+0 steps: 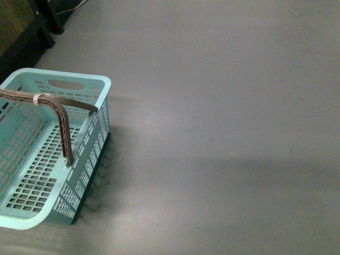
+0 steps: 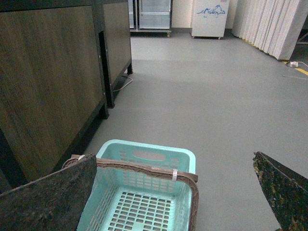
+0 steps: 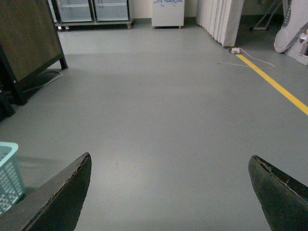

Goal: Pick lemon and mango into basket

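Grey floor [image 1: 223, 106] holds one turquoise basket [image 1: 101, 82] with one brown handle [image 1: 64, 125]; left tool [image 2: 174, 161] and right tool [image 3: 171, 161] near it, both released.

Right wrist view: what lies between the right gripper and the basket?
Only bare grey floor, as the right wrist view shows. The open right gripper hangs apart from the basket, with nothing else between them.

floor [image 3: 159, 96]: smooth grey, dimly lit | wood-panel cabinet [image 2: 48, 96]: dark, black legs, along one side | far wall: glass-door coolers [image 3: 91, 9], white chest unit [image 2: 209, 19] | white curtains [image 2: 269, 24] | yellow floor line [image 3: 274, 84]
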You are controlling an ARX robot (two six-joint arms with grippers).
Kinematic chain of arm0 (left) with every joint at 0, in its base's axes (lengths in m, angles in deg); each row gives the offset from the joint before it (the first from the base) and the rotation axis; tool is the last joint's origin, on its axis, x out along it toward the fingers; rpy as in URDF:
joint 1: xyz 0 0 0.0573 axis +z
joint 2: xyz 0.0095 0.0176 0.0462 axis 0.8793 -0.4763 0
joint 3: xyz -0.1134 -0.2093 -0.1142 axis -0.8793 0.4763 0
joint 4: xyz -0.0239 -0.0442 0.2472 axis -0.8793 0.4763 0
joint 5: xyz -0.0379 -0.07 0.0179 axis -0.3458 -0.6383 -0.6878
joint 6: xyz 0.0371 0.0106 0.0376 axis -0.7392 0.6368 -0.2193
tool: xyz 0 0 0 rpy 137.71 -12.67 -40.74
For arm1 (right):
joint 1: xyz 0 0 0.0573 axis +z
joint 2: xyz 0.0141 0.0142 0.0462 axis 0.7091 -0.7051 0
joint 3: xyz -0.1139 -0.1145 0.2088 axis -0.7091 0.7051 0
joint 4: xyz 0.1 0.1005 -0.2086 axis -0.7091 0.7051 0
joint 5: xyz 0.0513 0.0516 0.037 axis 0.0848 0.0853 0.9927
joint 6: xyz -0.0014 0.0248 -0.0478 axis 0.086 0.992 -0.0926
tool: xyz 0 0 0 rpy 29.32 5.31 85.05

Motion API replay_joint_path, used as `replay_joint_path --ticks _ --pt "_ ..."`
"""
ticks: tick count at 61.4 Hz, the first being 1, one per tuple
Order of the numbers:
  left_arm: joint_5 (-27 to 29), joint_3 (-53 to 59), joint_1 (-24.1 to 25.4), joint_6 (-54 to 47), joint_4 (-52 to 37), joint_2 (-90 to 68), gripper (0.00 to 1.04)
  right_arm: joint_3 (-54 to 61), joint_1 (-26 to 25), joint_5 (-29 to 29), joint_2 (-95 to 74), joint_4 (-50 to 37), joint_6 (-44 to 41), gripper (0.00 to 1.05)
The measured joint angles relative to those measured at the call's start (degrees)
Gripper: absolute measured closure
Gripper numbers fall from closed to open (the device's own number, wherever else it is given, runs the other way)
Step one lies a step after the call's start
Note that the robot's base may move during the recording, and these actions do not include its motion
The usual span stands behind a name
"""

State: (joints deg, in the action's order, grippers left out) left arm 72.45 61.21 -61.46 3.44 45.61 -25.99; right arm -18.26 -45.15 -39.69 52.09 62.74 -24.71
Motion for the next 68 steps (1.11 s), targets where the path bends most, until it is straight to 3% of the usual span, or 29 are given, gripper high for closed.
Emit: replay_joint_path --ticks 39,43,46,49,54,68 --pt "0.3 0.0 0.0 0.3 0.1 -0.1 0.07 0.0 0.0 0.0 0.0 0.0 0.0 0.09" --pt "10.0 -5.8 -3.3 9.4 14.6 -8.0 0.07 0.0 0.0 0.0 0.0 0.0 0.0 0.09" --pt "12.4 -9.0 -4.4 17.6 21.8 -14.4 0.07 0.0 0.0 0.0 0.0 0.0 0.0 0.09" --pt "12.6 -9.9 -5.4 23.6 23.3 -18.7 0.07 0.0 0.0 0.0 0.0 0.0 0.0 0.09" --pt "10.3 -11.3 -5.6 32.3 18.5 -25.4 0.07 0.0 0.0 0.0 0.0 0.0 0.0 0.09" --pt "2.1 -14.9 1.7 48.6 -4.5 -51.3 0.07 0.0 0.0 0.0 0.0 0.0 0.0 0.09"
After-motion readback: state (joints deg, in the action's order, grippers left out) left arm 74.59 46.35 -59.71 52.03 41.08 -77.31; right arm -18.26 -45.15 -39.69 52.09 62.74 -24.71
